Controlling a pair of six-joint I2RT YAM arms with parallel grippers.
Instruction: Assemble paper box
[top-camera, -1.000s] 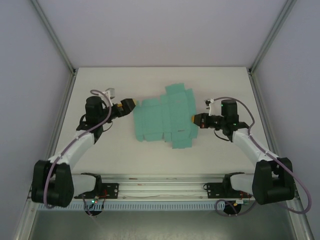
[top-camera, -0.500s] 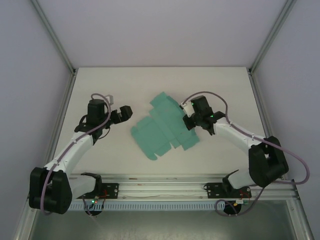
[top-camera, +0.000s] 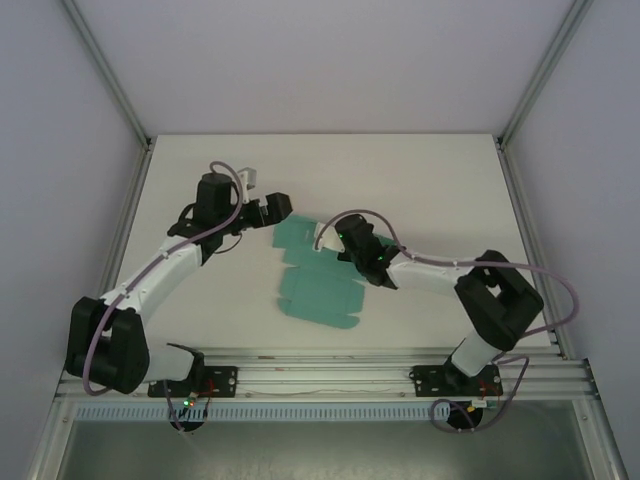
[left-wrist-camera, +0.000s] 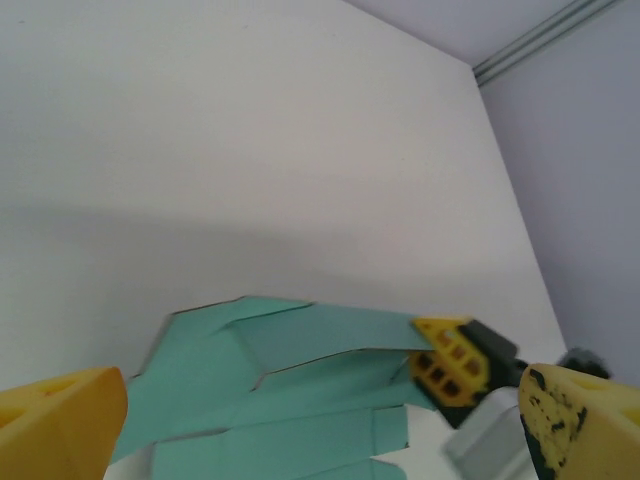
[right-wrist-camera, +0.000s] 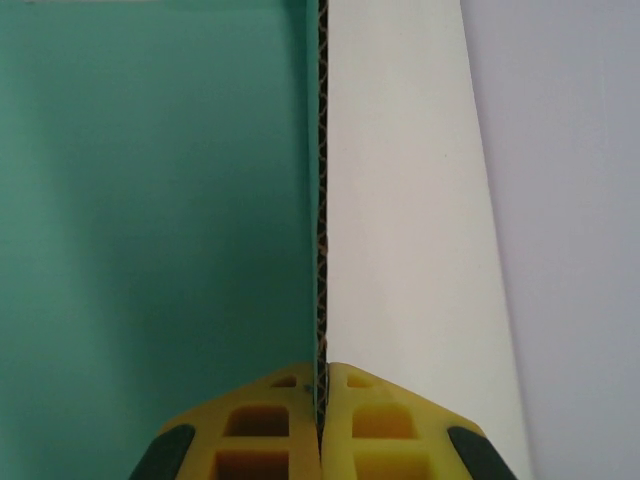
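Dragged nearer the front edge and a bit left since a moment back, and bunched up smaller: the green card. Swung in close to the middle too: both arms.

Biggest first: white table (top-camera: 440, 180), plain all round. Next, left arm reaching in from the left, right arm bent low across from the right.

Then the paper box (top-camera: 318, 296). Not a box yet, just a cut green card with flaps. Lying near the middle of the table, one part flat, one part tipped up.

Then the left gripper (top-camera: 274, 208). Spread wide, holding nothing, hanging just beside the far-left part of the card.

Then the right gripper (right-wrist-camera: 321, 372). Pinched tight on the card's edge, with that edge standing straight up between the yellow fingers (right-wrist-camera: 270, 405).

Things to watch for, as a guess:
- Easy to bend the thin card in the wrong spot, or rip a flap, by tugging hard with just one pinch.
- Could slip free, with only a thin edge caught between the fingers.
- Could shove the card away or squash a flap flat by pushing in fast with the open left side, instead of folding on the line.
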